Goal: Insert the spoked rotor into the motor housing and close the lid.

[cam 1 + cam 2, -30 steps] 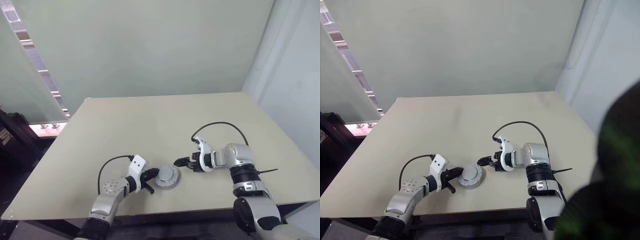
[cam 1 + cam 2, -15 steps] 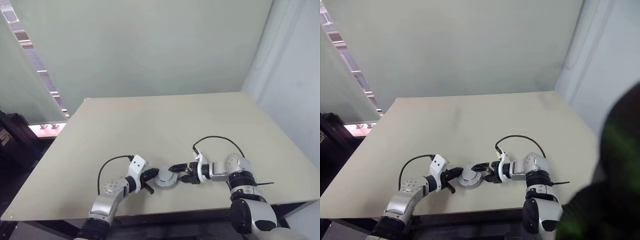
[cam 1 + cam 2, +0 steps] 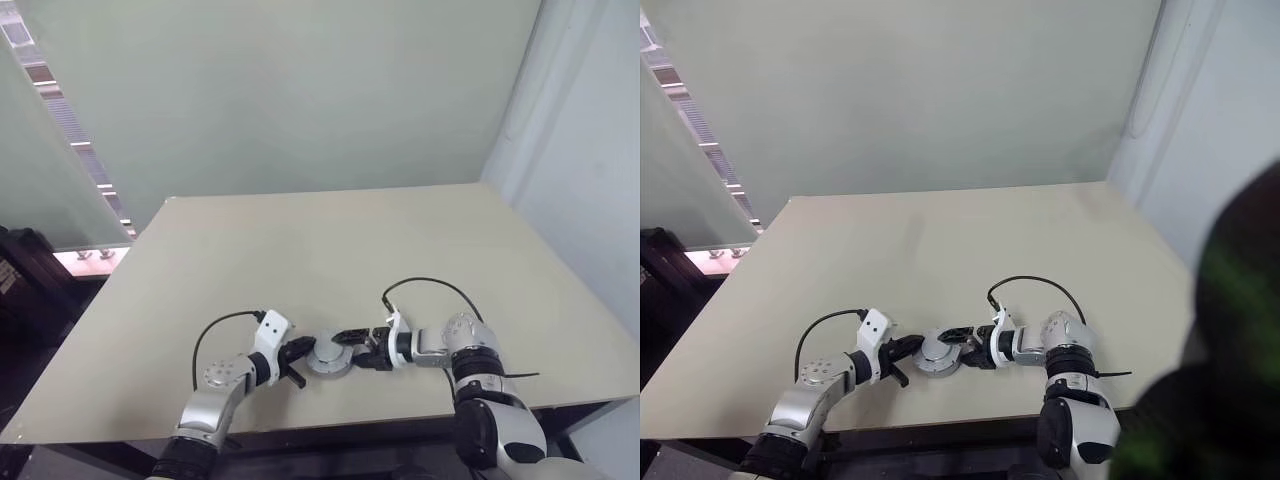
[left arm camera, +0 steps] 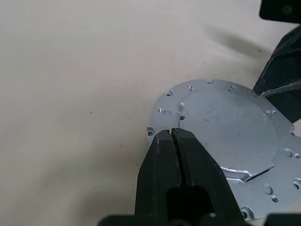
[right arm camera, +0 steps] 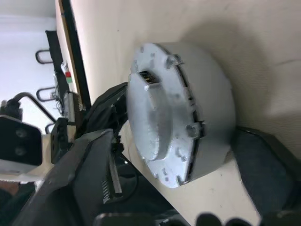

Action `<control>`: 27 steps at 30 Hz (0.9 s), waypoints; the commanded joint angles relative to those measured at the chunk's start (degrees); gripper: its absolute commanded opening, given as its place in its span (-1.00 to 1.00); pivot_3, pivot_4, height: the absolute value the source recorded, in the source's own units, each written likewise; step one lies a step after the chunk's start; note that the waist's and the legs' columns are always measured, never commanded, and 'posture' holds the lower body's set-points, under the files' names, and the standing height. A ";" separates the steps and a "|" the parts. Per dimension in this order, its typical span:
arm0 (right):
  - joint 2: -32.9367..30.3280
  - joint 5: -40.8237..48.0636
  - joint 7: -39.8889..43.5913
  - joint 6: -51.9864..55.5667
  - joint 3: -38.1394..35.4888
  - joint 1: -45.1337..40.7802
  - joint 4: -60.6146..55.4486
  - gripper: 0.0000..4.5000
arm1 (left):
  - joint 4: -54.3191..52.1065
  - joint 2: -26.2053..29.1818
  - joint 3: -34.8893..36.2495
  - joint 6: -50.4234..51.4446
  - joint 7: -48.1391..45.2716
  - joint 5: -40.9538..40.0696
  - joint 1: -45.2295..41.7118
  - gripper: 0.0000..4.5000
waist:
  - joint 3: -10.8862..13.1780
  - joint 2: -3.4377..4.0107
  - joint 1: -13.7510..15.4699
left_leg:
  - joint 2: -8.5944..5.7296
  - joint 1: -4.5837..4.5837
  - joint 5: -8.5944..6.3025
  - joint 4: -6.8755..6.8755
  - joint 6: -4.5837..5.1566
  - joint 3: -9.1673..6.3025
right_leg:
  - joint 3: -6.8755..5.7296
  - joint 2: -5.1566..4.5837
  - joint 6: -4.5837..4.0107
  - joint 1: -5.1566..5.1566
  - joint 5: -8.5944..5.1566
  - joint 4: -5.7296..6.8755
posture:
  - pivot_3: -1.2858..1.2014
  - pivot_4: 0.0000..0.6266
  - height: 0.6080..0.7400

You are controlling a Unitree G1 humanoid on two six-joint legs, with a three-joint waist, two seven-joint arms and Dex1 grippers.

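Left wrist view: near the desk's [image 3: 300, 250] front edge the lid [image 4: 225, 127] is seen seated on the motor housing [image 5: 188, 117], touched by the clenched left gripper [image 4: 171, 134] and straddled by the released right gripper [image 3: 343, 343], so little is judged left.

Motor housing [image 3: 329, 356]: round grey metal, lid [image 4: 225, 134] seated flat on top. Sits upright on the table [image 3: 330, 250], near its front edge, roughly mid-width.

The left gripper [image 3: 296, 361] lies low with its black fingers [image 4: 181, 155] pressed together, pointing toward the right gripper [image 3: 349, 349]. The right gripper faces it, jaws apart, wrist bent inward; both forearms angle toward each other.
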 commanded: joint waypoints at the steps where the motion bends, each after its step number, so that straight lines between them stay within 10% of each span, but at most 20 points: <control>1: 0.94 3.94 0.58 -0.33 -1.72 -0.99 -0.31 0.30 | 0.54 -0.22 -2.18 1.69 -0.91 0.77 1.02 -1.00 | 0.01 0.01 0.00 | 0.00 -0.02 0.00 0.00 0.00 0.00 | 0.00 0.00 0.00 -0.02 0.00 0.00 | 0.03 -1.00 1.00; 7: 1.42 5.06 -0.14 -0.28 -2.17 0.12 -0.48 -0.45 | 0.30 -0.23 -2.05 1.87 -1.12 0.87 1.23 -1.00 | 0.02 0.07 -0.04 | 0.01 -0.07 -0.02 -0.01 0.04 0.03 | 0.03 0.02 0.00 -0.07 0.00 -0.01 | 0.03 -1.00 1.00; 18: 2.09 5.85 -1.34 -0.73 -0.96 1.70 -1.66 -0.46 | 0.26 -1.53 0.23 1.43 -0.74 -0.81 0.90 -1.00 | 0.03 0.09 -0.22 | 0.03 -0.02 -0.02 -0.01 0.04 0.05 | 0.04 0.02 0.00 -0.03 0.00 0.00 | 0.03 -1.00 1.00; 27: 1.78 6.55 -2.18 -0.99 -0.22 2.51 -2.78 -0.46 | -3.16 1.14 9.71 6.39 -1.54 -6.98 0.69 0.14 | 0.04 0.10 -0.93 | 0.05 -0.38 -0.01 -0.02 0.04 0.05 | 0.05 0.04 0.00 -0.42 0.01 0.04 | 0.03 -1.00 1.00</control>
